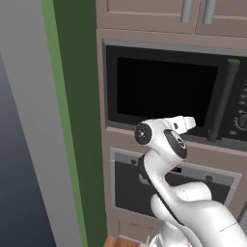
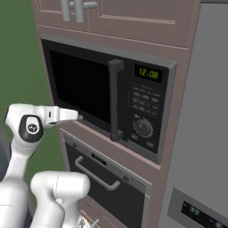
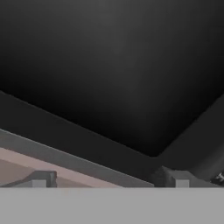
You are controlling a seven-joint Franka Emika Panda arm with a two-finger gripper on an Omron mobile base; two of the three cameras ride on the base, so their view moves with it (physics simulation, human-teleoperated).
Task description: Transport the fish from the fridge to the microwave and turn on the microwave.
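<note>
The microwave (image 1: 164, 91) (image 2: 80, 84) is built into the brown cabinet wall, and its black-windowed door is closed. My gripper (image 3: 109, 181) is open, just in front of the lower right part of that door. Its two fingertips (image 3: 39, 179) stand wide apart with nothing between them, and the dark window fills the space ahead. The white hand (image 2: 67, 115) reaches level toward the door's bottom edge. On the right of the right base view stands the grey fridge (image 2: 205, 133). The fish is out of view.
The microwave's vertical bar handle (image 2: 115, 100) sits right of the window, beside the keypad panel (image 2: 144, 100), green clock (image 2: 148, 73) and round dial (image 2: 143, 128). A dark oven (image 2: 102, 178) with a horizontal bar handle lies below. Cabinet doors (image 2: 111, 18) hang above.
</note>
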